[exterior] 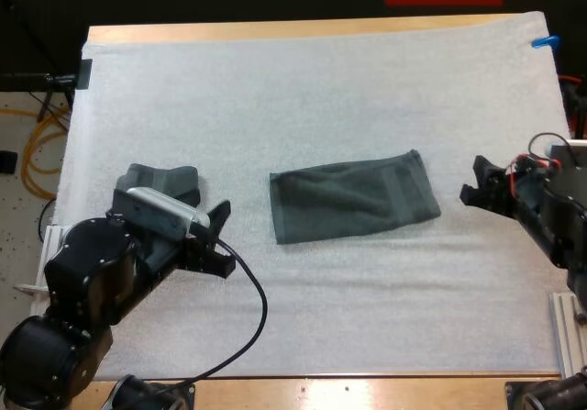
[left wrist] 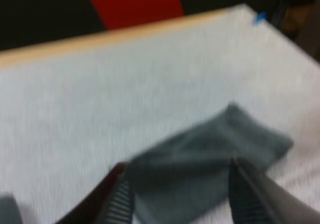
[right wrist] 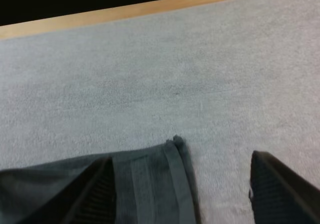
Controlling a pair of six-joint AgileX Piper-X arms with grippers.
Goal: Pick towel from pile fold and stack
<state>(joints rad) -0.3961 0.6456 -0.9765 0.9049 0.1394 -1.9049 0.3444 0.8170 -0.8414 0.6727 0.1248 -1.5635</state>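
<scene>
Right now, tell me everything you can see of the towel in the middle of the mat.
The towel is dark grey-green, seemingly soft terry cloth, with a woven band near its right end. It lies flat on the white mat, folded to a rough rectangle, slightly tilted, its right end farther away. Nothing touches it but the mat: the left gripper and right gripper, both open, stand clear of its ends.

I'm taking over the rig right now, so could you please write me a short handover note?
Left hand: open, near the left end of the folded towel.
Right hand: open, off its right end.
Neither holds the towel, which lies flat on the mat. A second towel sits farther left, partly hidden.
Done: one towel folded.
Left: likely finish folding, then stack.
</scene>
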